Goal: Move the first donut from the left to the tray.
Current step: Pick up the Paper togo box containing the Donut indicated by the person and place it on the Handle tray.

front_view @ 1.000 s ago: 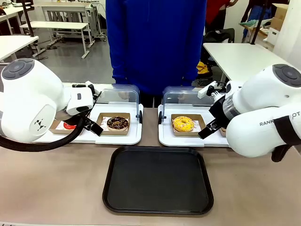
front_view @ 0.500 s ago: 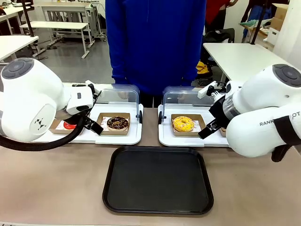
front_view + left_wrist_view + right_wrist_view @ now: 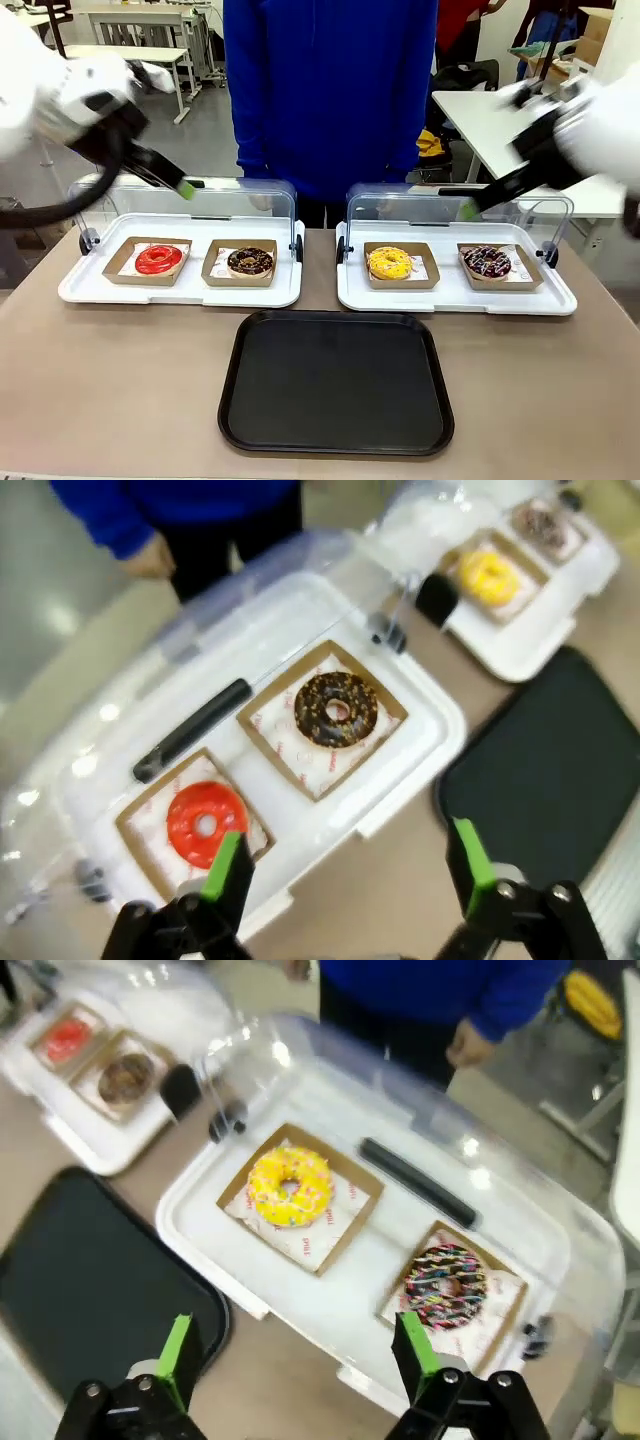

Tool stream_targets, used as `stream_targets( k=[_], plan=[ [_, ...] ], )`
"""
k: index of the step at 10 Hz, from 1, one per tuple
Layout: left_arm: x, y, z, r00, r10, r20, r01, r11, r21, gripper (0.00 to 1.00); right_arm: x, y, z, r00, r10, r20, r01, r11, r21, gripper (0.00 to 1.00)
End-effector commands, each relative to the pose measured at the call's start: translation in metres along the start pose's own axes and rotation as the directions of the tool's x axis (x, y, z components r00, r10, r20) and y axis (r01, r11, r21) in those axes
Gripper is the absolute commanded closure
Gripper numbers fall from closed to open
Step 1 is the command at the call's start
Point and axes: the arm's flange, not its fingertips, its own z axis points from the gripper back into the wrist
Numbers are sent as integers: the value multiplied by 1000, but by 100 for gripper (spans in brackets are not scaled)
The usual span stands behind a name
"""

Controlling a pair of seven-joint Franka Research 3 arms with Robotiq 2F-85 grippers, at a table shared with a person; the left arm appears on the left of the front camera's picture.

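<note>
The glossy red donut [image 3: 158, 259] lies in its shallow brown box at the left end of the left white tray [image 3: 90, 291]; it also shows as the red donut [image 3: 206, 824] in the left wrist view. The black tray [image 3: 336, 382] lies bare at the table's front middle, and its corner is the black tray [image 3: 545, 770]. My left gripper [image 3: 188, 185] hangs high above the left white tray, blurred; its left gripper [image 3: 347, 865] stands open and holds nothing. My right gripper [image 3: 468, 210] hovers above the right white tray, and the right gripper [image 3: 300, 1352] is open too.
A chocolate donut [image 3: 250, 261] sits beside the red one. The right white tray [image 3: 360, 296] holds a yellow donut [image 3: 389, 263] and a dark sprinkled donut [image 3: 486, 261]. Both clear lids [image 3: 245, 205] stand raised behind. A person in blue [image 3: 330, 90] stands across the table.
Both arms have swung up and outward from low over the white trays, uncovering the red donut and the dark sprinkled donut. The donuts and trays have stayed put.
</note>
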Motion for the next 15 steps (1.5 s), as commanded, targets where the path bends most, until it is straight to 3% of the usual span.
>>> stream_targets(
  k=[1,2,4,7,9,15],
  plan=[
    [-18,53,17,988,-151,-21,145,973,-181,0,-35,-69,57,997,28,65,-35,993,116,0],
    [-32,75,36,970,-244,17,239,932,-273,0,-53,-94,79,991,91,98,-107,979,175,0],
    [-66,119,62,929,-323,181,366,873,-321,0,-90,-139,108,955,168,243,-224,949,224,0],
    [-121,164,73,892,-275,358,390,869,-305,0,-116,-162,110,909,213,359,-304,927,221,0],
    [-132,168,76,884,-270,381,391,874,-288,0,-125,-165,107,887,211,411,-320,922,216,0],
    [-123,144,71,878,-307,367,409,881,-240,0,-130,-164,100,904,162,396,-266,938,222,0]
  ],
)
